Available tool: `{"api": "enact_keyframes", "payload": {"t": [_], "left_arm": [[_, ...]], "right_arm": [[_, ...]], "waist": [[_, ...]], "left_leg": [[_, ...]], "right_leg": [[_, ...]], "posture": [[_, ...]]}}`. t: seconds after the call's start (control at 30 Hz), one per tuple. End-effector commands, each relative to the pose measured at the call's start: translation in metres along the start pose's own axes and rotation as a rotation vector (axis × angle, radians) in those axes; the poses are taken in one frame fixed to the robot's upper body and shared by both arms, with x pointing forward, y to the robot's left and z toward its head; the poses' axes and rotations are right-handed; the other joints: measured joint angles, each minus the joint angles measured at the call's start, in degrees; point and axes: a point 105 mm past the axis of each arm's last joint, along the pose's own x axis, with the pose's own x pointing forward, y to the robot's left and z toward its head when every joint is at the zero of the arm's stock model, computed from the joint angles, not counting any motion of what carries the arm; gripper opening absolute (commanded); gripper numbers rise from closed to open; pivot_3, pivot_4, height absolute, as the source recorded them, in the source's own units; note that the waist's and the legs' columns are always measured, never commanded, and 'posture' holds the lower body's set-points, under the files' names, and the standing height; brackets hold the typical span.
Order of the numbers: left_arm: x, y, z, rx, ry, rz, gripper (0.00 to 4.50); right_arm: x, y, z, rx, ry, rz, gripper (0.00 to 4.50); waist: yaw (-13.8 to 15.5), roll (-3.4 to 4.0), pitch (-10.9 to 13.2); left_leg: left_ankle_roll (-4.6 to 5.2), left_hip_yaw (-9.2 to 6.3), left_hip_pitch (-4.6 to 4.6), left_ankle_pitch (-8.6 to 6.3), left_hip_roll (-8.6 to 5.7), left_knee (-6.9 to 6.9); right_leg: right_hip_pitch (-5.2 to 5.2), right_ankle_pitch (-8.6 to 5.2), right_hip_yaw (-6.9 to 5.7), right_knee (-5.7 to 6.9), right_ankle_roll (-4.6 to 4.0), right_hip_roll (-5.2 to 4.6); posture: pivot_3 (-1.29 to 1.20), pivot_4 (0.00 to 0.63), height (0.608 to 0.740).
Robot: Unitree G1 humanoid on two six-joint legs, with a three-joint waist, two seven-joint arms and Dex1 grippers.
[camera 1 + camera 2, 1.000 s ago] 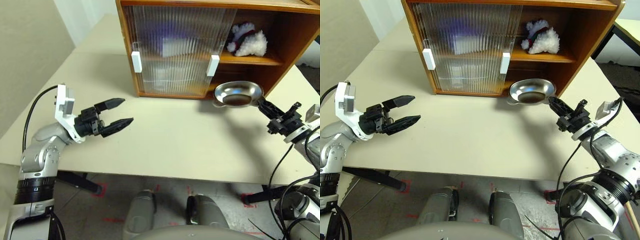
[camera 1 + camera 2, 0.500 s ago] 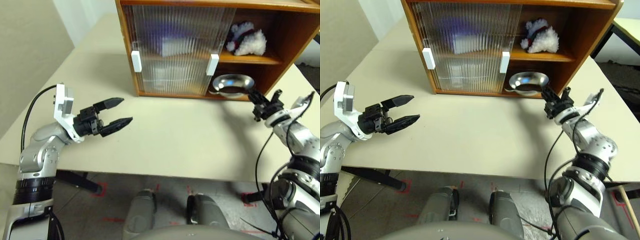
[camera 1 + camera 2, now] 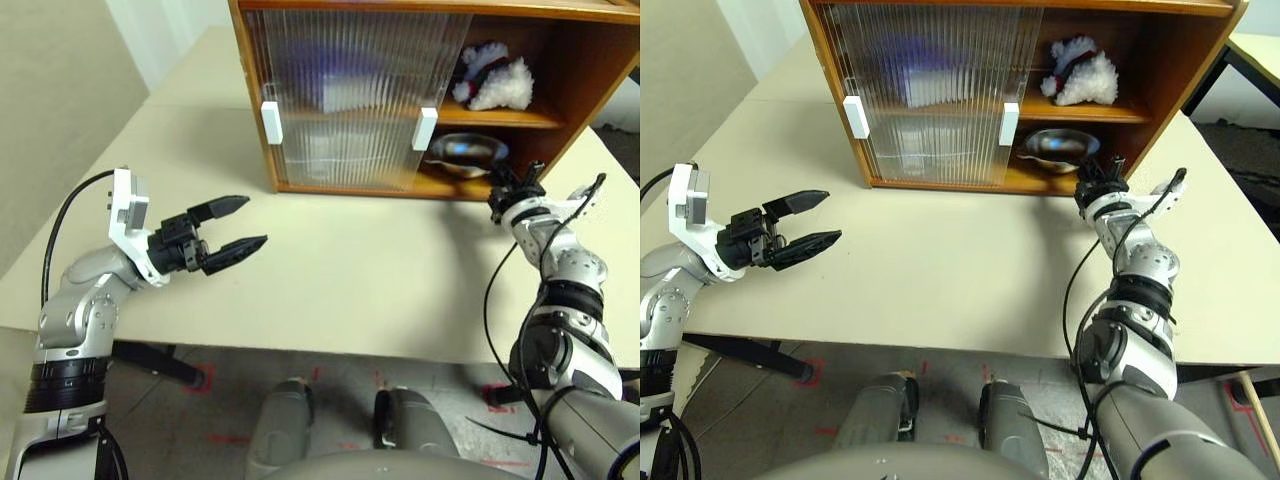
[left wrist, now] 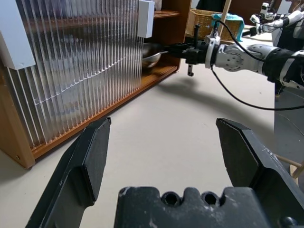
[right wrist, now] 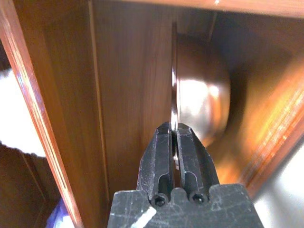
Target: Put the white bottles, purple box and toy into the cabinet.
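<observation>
The right gripper (image 5: 174, 137) pinches the rim of the metal dish (image 3: 1060, 146), holding it inside the cabinet (image 3: 1160, 60) under the shelf. On that shelf sits the toy (image 3: 1080, 72) (purple box (image 3: 930, 80) blurred behind the ribbed door). Left gripper (image 3: 228, 226) hangs over the table (image 3: 350, 270), fingers spread, holding nothing.

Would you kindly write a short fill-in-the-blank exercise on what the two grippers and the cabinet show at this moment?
1. The right gripper is shut on the rim of a metal ____.
2. The toy lies on the cabinet shelf, ____ the dish.
3. The left gripper hangs over the table with its jaws ____.

Missing words: dish; above; open
</observation>
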Motion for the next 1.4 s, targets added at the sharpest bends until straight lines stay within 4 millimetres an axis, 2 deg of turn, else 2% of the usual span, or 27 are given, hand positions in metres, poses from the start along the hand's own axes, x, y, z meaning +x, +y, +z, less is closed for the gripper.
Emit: {"api": "enact_keyframes", "payload": {"t": [0.03, 0.4, 0.57, 0.73, 0.83, 1.0, 1.17, 1.3, 1.4], "left_arm": [[0.001, -0.004, 0.001, 0.0, -0.003, -0.011, 4.5], [0.0, -0.004, 0.001, 0.009, 0.002, -0.005, 4.5], [-0.001, -0.005, 0.0, 0.011, 0.008, -0.008, 4.5], [0.0, -0.007, -0.002, 0.018, 0.024, -0.023, 4.5], [0.001, -0.006, -0.001, 0.016, 0.018, -0.025, 4.5], [0.004, -0.005, -0.002, 0.01, 0.011, -0.033, 4.5], [0.004, -0.003, 0.001, 0.011, 0.0, -0.031, 4.5], [0.002, -0.003, 0.0, 0.011, -0.003, -0.024, 4.5], [0.0, -0.003, -0.001, 0.009, -0.001, -0.019, 4.5]], "right_arm": [[0.006, -0.009, 0.001, 0.011, -0.047, -0.052, 0.01], [0.018, -0.014, -0.004, 0.034, -0.079, -0.09, 0.01], [0.02, -0.014, -0.011, 0.034, -0.037, -0.085, 0.01], [0.018, -0.02, -0.011, 0.023, -0.026, -0.102, 1.54], [0.016, -0.022, -0.01, 0.022, -0.023, -0.104, 2.73], [0.01, -0.025, -0.012, -0.015, 0.023, -0.092, 4.47], [-0.01, -0.03, -0.023, -0.152, 0.137, -0.075, 4.47], [-0.034, -0.03, -0.033, -0.333, 0.236, -0.045, 4.47], [-0.044, -0.023, -0.039, -0.525, 0.303, 0.008, 4.47]], "waist": [[0.0, 0.0, 0.0], [0.0, 0.0, 0.0], [0.0, 0.0, 0.0], [0.0, 0.08, 0.1], [0.0, 0.08, 0.1], [0.0, 0.02, 0.0], [0.3, -0.03, 0.0], [0.3, -0.05, 0.0], [0.0, 0.13, 0.1]], "left_leg": [[0.0, 0.0, 0.0, 0.0, 0.0, 0.0], [0.02, 0.01, 0.01, 0.01, 0.0, -0.01], [0.0, 0.03, 0.02, 0.0, 0.02, 0.01], [-0.05, 0.08, 0.02, -0.03, 0.01, 0.01], [0.01, 0.08, 0.01, 0.01, 0.0, -0.01], [0.03, 0.07, 0.01, 0.02, 0.0, -0.02], [0.0, 0.05, 0.0, 0.0, 0.01, -0.02], [-0.21, 0.05, 0.0, -0.12, 0.06, -0.02], [-0.23, 0.1, 0.0, -0.13, 0.05, -0.01]], "right_leg": [[0.0, 0.0, 0.0, 0.0, -0.01, 0.0], [0.0, 0.01, 0.01, 0.0, -0.02, 0.0], [0.0, 0.01, 0.03, -0.01, -0.1, 0.0], [-0.03, -0.04, 0.11, -0.01, -0.23, -0.01], [-0.04, -0.01, 0.12, -0.01, -0.17, 0.0], [-0.04, 0.03, 0.11, -0.01, -0.05, 0.0], [-0.03, 0.02, 0.09, -0.01, -0.05, -0.03], [-0.04, 0.01, 0.06, -0.01, -0.06, -0.05], [-0.09, -0.1, 0.09, -0.01, -0.29, -0.07]], "posture": [[0.21, 0.058, 0.74], [0.22, 0.057, 0.74], [0.22, 0.057, 0.74], [0.22, 0.054, 0.74], [0.21, 0.051, 0.74], [0.2, 0.05, 0.74], [0.2, 0.053, 0.74], [0.2, 0.054, 0.74], [0.19, 0.054, 0.74]]}}
